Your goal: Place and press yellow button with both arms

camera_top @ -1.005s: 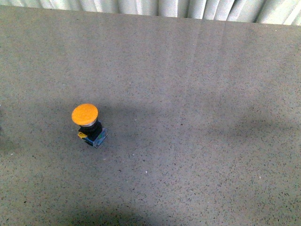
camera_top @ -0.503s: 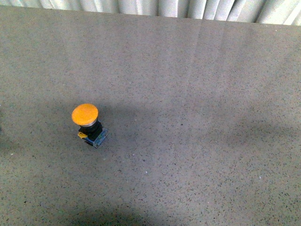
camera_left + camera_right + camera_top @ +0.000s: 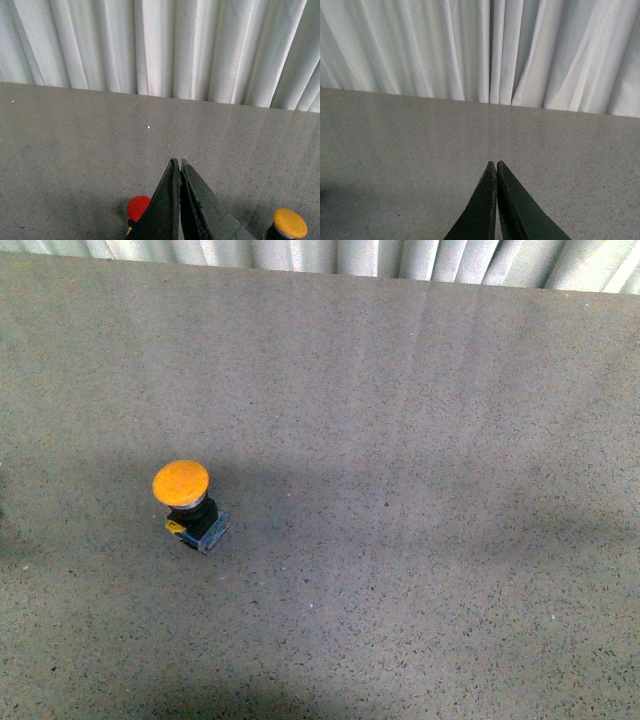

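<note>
Found almost nothing changed over the last second: left the yellow button (image 3: 189,502) exactly where it had been, upright on the counter (image 3: 430,500), orange-yellow cap up on its black neck, blue-grey base flat on the surface, in the left half of the front view and towards the near side. Noted only a slight shift in the soft shadows along the near edge and the far left of that view, probably cast by arms moving out of sight. Saw neither arm in the front view. Showed the left fingers (image 3: 178,172) pressed together, holding nothing, raised over the counter, with the yellow button off to one side of them and a red-capped button (image 3: 138,206) partly hidden behind them on the other. Showed the right fingers (image 3: 494,172) likewise together and empty, over bare counter, with no button in sight. Judged the task barely begun: button not yet grasped, placed or pressed, and the fingers needing to part before any pickup. Looked a flat, grey, finely speckled counter, matte and even, crossed by broad dim shadows. Ended at a far edge against a pale, pleated curtain (image 3: 485,50), closing off the room behind.
</note>
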